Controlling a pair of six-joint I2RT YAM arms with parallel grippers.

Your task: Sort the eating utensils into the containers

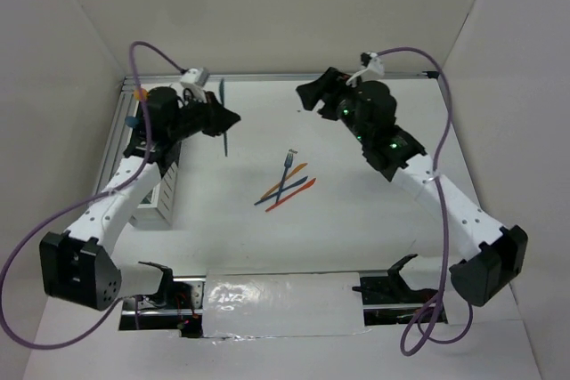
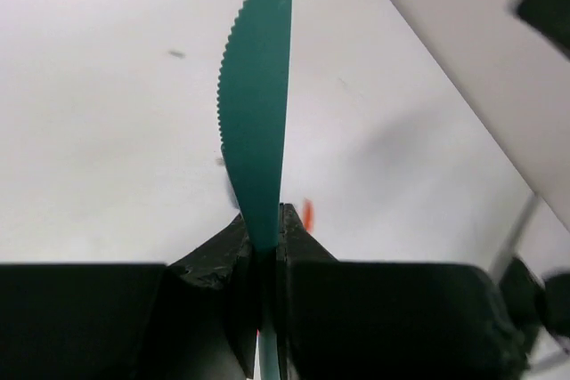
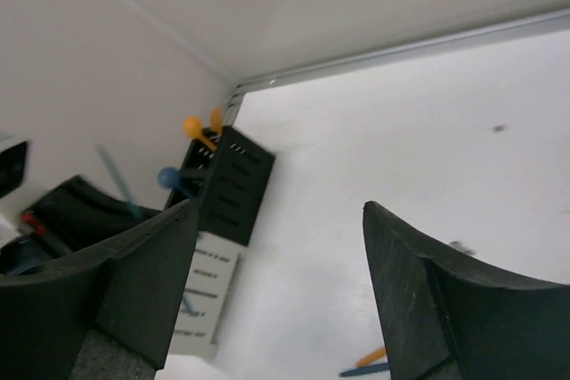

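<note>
Between the left pincer's (image 2: 268,222) closed fingers: thin teal plastic knife (image 2: 256,113), one edge serrated, flat blade clamped low, tip pointing sideways. Right pincer (image 3: 276,282) spread wide, nothing held. Past its left finger: black slatted upright bin (image 3: 233,186) with orange utensil ends sticking up, white bin (image 3: 200,295) joined to it. Loose orange, red-orange and dark blue utensils (image 1: 285,186) on the white table (image 1: 374,220), well apart from both pincers.

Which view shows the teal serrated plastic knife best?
Left wrist: the teal serrated plastic knife fills the frame, clamped in the left tool. Top external shows a thin sliver; right wrist, perhaps a blurred streak.
</note>
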